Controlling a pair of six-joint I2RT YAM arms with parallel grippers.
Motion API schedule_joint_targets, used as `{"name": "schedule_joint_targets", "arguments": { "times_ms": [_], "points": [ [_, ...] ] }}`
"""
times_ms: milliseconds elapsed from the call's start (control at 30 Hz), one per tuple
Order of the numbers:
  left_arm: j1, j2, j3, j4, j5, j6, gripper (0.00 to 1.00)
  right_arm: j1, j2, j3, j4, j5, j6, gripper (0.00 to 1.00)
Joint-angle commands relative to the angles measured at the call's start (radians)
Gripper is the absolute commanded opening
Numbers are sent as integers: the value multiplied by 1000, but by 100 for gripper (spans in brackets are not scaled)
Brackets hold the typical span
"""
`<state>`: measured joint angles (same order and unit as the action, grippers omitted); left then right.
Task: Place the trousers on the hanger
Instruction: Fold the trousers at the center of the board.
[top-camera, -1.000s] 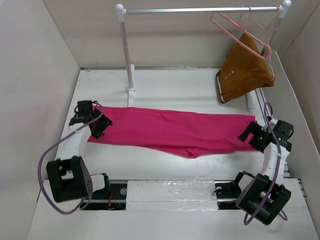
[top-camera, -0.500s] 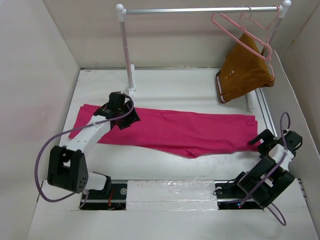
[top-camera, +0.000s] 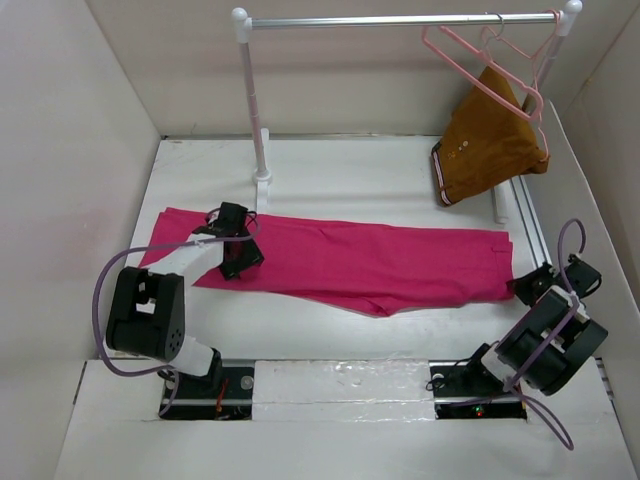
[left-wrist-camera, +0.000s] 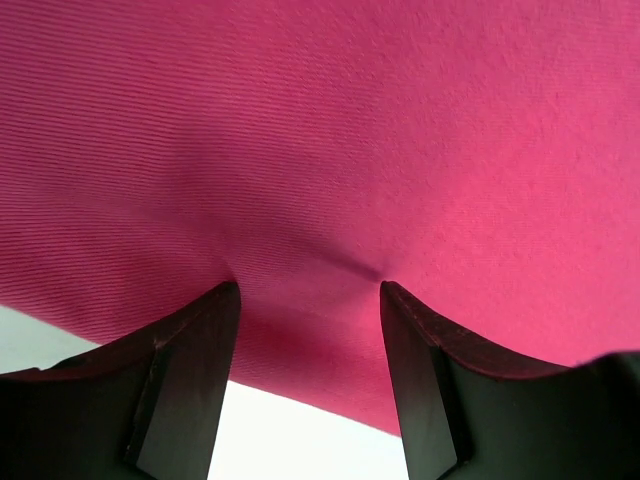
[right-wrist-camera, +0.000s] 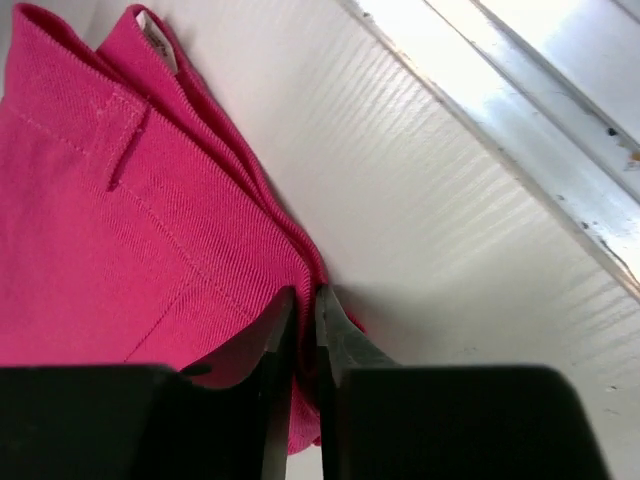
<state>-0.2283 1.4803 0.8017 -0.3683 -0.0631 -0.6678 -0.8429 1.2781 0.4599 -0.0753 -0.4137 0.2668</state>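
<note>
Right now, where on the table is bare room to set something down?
Free: the near strip between trousers and arm bases; the far patch between trousers, rail post and mustard-brown garment. Crowded: that garment's corner.

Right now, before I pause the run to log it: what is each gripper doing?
Left gripper: open, fingers pressed onto the trousers.
Right gripper: closed, seemingly pinching the trousers' edge.
</note>
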Motion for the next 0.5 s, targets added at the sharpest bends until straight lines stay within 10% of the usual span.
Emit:
{"name": "schedule_joint_targets", "arguments": {
  "times_ms": [0, 167, 467],
  "points": [
    [9, -46, -7, -61, -93, -16, 55, 13, -26, -7, -41, -86, 14, 4],
    [-6, -89, -7, -57, -23, -7, 51, 13, -207, 109, -139, -138, 14, 0],
    [-495, 33, 267, -119, -170, -127, 37, 295, -388, 223, -415, -117, -97, 0]
  ]
}}
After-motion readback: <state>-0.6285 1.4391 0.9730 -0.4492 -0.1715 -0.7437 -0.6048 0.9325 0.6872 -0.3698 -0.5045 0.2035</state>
